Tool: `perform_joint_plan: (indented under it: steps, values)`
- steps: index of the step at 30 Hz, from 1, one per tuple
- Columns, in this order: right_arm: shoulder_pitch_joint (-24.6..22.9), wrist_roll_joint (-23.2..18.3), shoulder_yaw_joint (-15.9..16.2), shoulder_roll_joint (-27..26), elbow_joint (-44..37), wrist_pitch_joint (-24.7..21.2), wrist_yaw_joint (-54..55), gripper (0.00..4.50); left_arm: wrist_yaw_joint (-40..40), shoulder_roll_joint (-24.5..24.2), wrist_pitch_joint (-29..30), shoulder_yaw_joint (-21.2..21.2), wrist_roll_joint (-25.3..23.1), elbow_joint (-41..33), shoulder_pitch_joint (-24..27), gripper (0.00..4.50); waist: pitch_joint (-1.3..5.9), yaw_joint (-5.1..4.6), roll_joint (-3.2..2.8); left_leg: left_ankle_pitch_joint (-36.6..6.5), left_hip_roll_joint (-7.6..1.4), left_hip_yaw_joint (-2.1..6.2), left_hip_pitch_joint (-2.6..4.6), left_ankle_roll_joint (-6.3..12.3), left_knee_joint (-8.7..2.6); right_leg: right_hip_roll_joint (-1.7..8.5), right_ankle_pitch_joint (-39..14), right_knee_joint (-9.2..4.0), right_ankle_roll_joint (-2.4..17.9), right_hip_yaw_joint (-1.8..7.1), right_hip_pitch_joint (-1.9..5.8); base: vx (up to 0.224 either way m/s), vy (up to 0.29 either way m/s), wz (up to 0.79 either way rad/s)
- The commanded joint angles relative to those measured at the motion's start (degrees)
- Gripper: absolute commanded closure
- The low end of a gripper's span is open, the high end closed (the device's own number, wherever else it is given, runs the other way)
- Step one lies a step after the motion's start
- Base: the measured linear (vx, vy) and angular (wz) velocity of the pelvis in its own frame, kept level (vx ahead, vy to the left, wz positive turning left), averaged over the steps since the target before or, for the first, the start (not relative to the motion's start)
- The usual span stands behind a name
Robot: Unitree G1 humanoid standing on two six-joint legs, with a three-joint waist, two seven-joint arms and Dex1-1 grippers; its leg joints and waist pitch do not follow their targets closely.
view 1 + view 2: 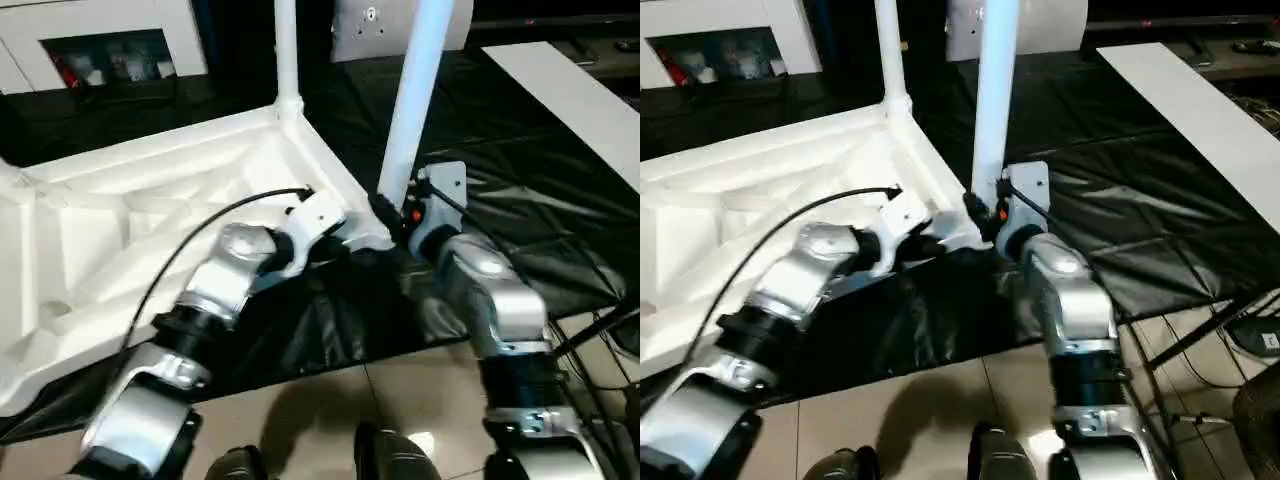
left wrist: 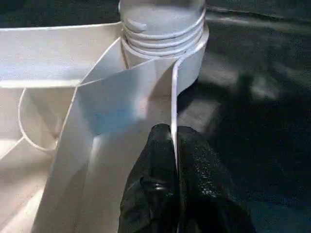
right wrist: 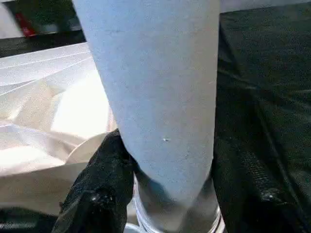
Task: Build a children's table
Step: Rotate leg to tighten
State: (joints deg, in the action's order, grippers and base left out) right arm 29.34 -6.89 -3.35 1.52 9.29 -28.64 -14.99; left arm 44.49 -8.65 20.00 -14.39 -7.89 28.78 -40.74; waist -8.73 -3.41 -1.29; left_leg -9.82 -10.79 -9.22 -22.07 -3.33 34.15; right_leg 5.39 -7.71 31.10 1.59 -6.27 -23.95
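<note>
**Both grippers at the near corner socket**

The white plastic table top lies upside down on the black sheet-covered work surface, its ribbed underside facing up, all thin moulded walls and angled webs. One long round leg stands upright in the far corner socket, beyond both grippers.

Look at the left gripper: its two black, grainy-textured fingers are pressed together on a thin white rim wall of the table top, the edge of that wall running straight up between the pads. Just ahead of those fingertips sits the round corner socket, and the threaded end of a second leg, ringed with raised ridges, stands in it.

The right gripper is at that same leg, right beside the left gripper, on the other side of the corner. Its fingers stand apart with the smooth, tapered white shaft between them; the near finger lies against the shaft's side low down, just above the ridged end. Whether the far finger presses on it I cannot tell.

The leg rises from between the right fingers with a slight lean. Past the right gripper, a flat white board lies on the crinkled black sheet, well apart from the table. Pale floor tiles show below the silver forearms
</note>
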Motion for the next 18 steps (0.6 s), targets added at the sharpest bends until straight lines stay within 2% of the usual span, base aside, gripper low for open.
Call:
perform_joint_plan:
  steps: [1, 2, 3, 4, 5, 7, 9, 11, 13, 15, 18]
  values:
    - [-0.47, -2.42, 4.63, -3.28, -0.12, -2.02, -3.09, 1.76, -2.59, 2.61, -0.81, -0.68, 0.07, -1.72, -1.85, 4.50, 4.39, 0.31, 0.28, -18.12, -1.33, 0.81, 0.73, 3.67, -4.66, 2.93, -25.46, -3.86, 7.68, 2.16, 2.99, 0.000, 0.000, 0.00]
    - [-0.69, -2.33, 4.09, -2.86, -0.54, -2.36, -3.18, 1.61, -2.15, 2.14, -1.03, -0.95, -0.04, -1.90, -1.62, 4.50, 4.50, 0.42, 0.13, -16.92, -1.45, 0.74, 0.69, 3.99, -4.70, 2.92, -23.21, -3.57, 8.47, 2.32, 3.07, 0.000, 0.000, 0.00]
    - [-1.57, -2.78, 3.97, -0.11, -1.22, -0.67, -7.05, 1.61, -0.36, 0.27, -2.40, -1.59, -0.28, -1.94, -1.03, 4.50, 4.59, 0.55, -0.06, -15.96, -1.50, 0.64, 0.78, 4.19, -4.64, 2.94, -21.12, -3.27, 9.38, 2.53, 3.08, 0.000, 0.000, 0.00]
    - [-2.48, -3.57, 3.78, 2.79, -1.75, 0.56, -10.92, 1.36, 1.68, -1.69, -3.87, -2.20, -0.19, -1.90, -0.47, 4.50, 4.60, 0.68, 0.09, -16.02, -1.49, 0.64, 0.72, 4.49, -4.68, 2.87, -20.80, -3.36, 9.37, 2.48, 3.22, 0.000, 0.000, 0.00]
    - [-2.86, -4.08, 3.67, 4.02, -1.91, 0.95, -12.56, 1.34, 2.56, -2.52, -4.51, -2.43, -0.06, -1.84, -0.25, 4.50, 4.75, 0.97, 0.17, -15.13, -1.59, 0.42, 0.83, 5.28, -4.61, 2.82, -18.84, -3.06, 9.66, 2.76, 3.41, 0.000, 0.000, 0.00]
    - [-3.96, -5.54, 3.49, 7.48, -2.77, 2.72, -18.00, 1.33, 5.24, -4.69, -7.25, -2.93, 0.02, -1.46, 0.16, 4.50, 4.87, 1.15, 0.09, -13.32, -1.56, 0.32, 0.47, 6.25, -4.48, 2.92, -17.26, -2.68, 10.91, 2.86, 3.56, 0.000, 0.000, 0.00]
    - [-4.99, -6.39, 3.58, 11.29, -3.35, 5.01, -23.62, 1.07, 9.13, -6.63, -11.34, -3.02, 0.57, -1.10, 0.70, 4.50, 5.22, 1.48, 0.35, -10.50, -1.45, 0.04, 0.31, 7.36, -4.14, 2.90, -14.73, -2.43, 12.14, 3.08, 3.71, 0.000, 0.000, 0.00]
    - [-5.33, -6.95, 3.27, 13.03, -3.32, 5.80, -26.43, 0.96, 11.26, -7.44, -13.17, -2.90, 1.29, -1.04, 1.01, 4.50, 5.24, 1.89, 0.45, -9.71, -1.34, -0.18, 0.26, 8.24, -3.90, 2.93, -14.61, -2.31, 12.43, 3.27, 3.57, 0.000, 0.000, 0.00]
    - [-6.10, -6.68, 4.31, 18.20, -2.51, 10.62, -34.93, 0.96, 16.77, -9.71, -16.99, -3.55, 2.27, -0.63, 1.46, 4.50, 5.54, 2.41, 0.60, -8.04, -1.27, -0.25, -0.02, 8.63, -3.70, 2.84, -13.57, -1.91, 12.59, 3.26, 3.71, 0.000, 0.000, 0.00]
    - [-6.51, -7.43, 5.57, 22.70, -1.56, 15.14, -43.62, 0.96, 22.35, -11.87, -19.49, -4.66, 4.20, -0.07, 1.55, 4.50, 5.35, 2.98, 0.44, -8.41, -1.55, -0.41, 0.25, 9.20, -3.75, 2.76, -13.12, -1.87, 13.28, 3.29, 3.39, 0.000, 0.000, 0.00]
    - [-6.18, -8.57, 5.85, 24.87, -0.51, 16.72, -48.51, 0.96, 26.02, -12.65, -21.35, -4.76, 5.85, 0.37, 1.35, 4.50, 5.12, 3.36, 0.34, -9.55, -1.84, -0.44, 0.56, 8.97, -3.96, 2.61, -14.22, -1.92, 13.82, 3.34, 3.15, 0.000, 0.000, 0.00]
